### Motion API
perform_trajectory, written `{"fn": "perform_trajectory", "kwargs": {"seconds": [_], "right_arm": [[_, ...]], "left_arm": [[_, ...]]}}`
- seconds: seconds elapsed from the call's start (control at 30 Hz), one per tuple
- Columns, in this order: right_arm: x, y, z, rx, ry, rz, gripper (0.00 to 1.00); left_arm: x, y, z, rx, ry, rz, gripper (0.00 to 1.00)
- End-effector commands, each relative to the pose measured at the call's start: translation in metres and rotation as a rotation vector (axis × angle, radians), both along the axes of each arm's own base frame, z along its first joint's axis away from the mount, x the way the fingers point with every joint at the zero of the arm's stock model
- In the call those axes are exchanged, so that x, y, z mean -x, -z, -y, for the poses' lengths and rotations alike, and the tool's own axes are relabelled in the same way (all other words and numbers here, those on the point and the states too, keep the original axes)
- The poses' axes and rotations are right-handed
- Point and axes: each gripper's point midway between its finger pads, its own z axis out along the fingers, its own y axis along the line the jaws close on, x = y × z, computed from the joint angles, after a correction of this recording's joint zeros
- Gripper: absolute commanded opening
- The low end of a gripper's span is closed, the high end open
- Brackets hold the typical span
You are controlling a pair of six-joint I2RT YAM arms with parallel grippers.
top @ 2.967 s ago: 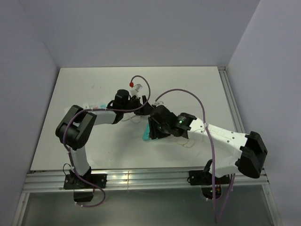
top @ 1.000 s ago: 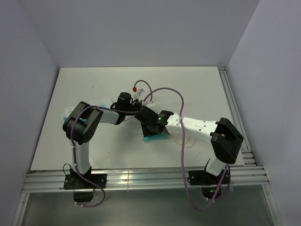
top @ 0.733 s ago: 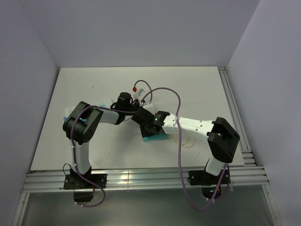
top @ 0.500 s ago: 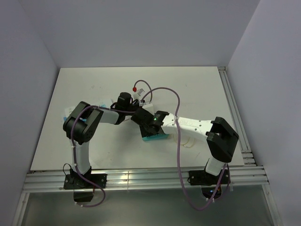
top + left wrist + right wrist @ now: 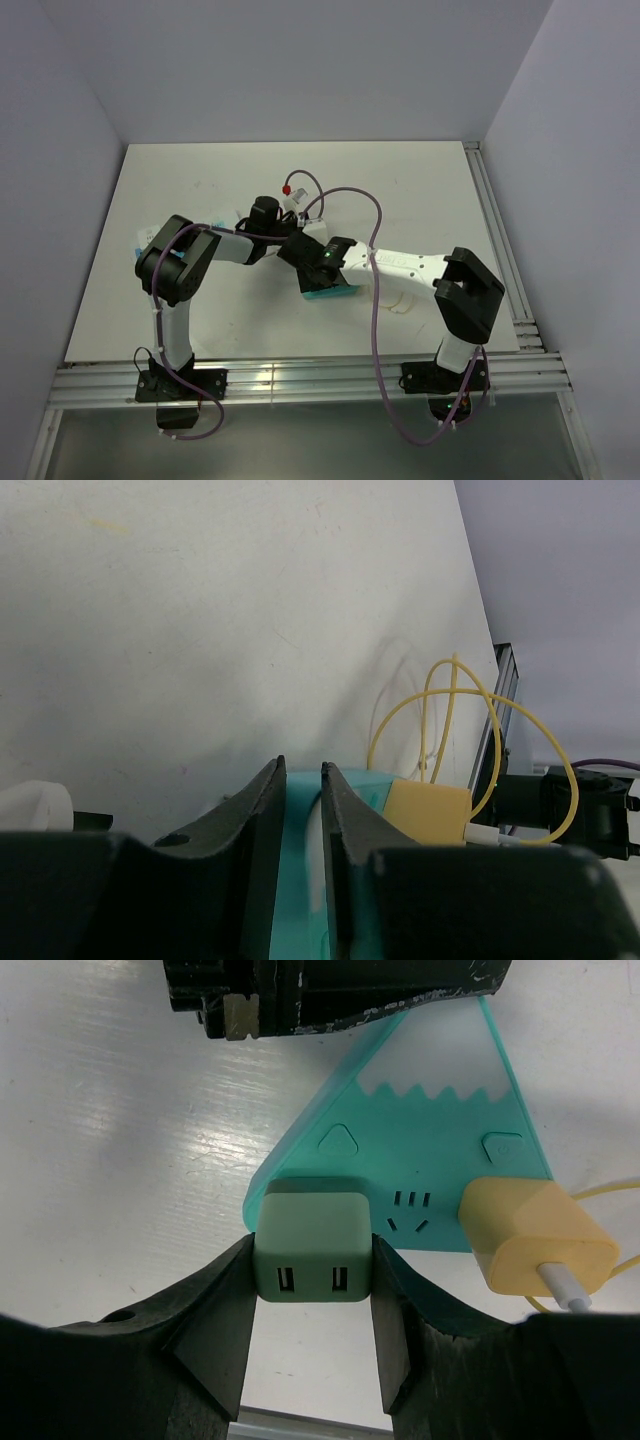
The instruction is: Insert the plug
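A green two-port plug (image 5: 312, 1245) is held in my right gripper (image 5: 312, 1260), which is shut on its sides. The plug's back presses against the face of the teal triangular power strip (image 5: 430, 1130), left of a free socket (image 5: 412, 1210); its prongs are hidden. A yellow charger (image 5: 535, 1235) sits in the strip's right socket. My left gripper (image 5: 303, 770) is shut on the strip's narrow tip (image 5: 300, 840). From above, both grippers meet at the strip (image 5: 325, 292) mid-table.
A thin yellow cable (image 5: 450, 710) loops from the yellow charger over the table to the right. A red-capped white piece (image 5: 288, 186) is part of the left arm's wrist. A metal rail (image 5: 490, 210) runs along the table's right edge.
The right arm has drawn in leftward, bringing the green plug against the strip. The left gripper closed the last bit on the strip's tip.
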Motion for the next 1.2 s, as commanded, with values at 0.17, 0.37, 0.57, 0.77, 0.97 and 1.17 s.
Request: {"fn": "perform_trajectory", "kwargs": {"seconds": [0.17, 0.37, 0.57, 0.77, 0.97, 1.17], "right_arm": [[0.017, 0.039, 0.014, 0.099, -0.005, -0.108, 0.32], [0.026, 0.053, 0.014, 0.093, -0.019, -0.164, 0.33], [0.035, 0.067, 0.019, 0.114, -0.053, -0.247, 0.32], [0.045, 0.075, 0.022, 0.148, -0.103, -0.325, 0.32], [0.037, 0.066, 0.021, 0.148, -0.091, -0.288, 0.46], [0.004, 0.015, 0.009, 0.143, -0.066, -0.143, 0.79]], "left_arm": [[0.0, -0.006, 0.005, 0.014, 0.02, 0.008, 0.25], [0.001, -0.005, 0.005, 0.007, 0.02, 0.011, 0.25], [0.001, -0.004, 0.006, 0.002, 0.021, 0.009, 0.25], [0.002, -0.003, 0.007, 0.0, 0.024, 0.008, 0.25], [0.002, -0.003, 0.007, -0.002, 0.02, 0.006, 0.25], [0.002, -0.003, 0.008, 0.001, 0.028, 0.001, 0.26]]}}
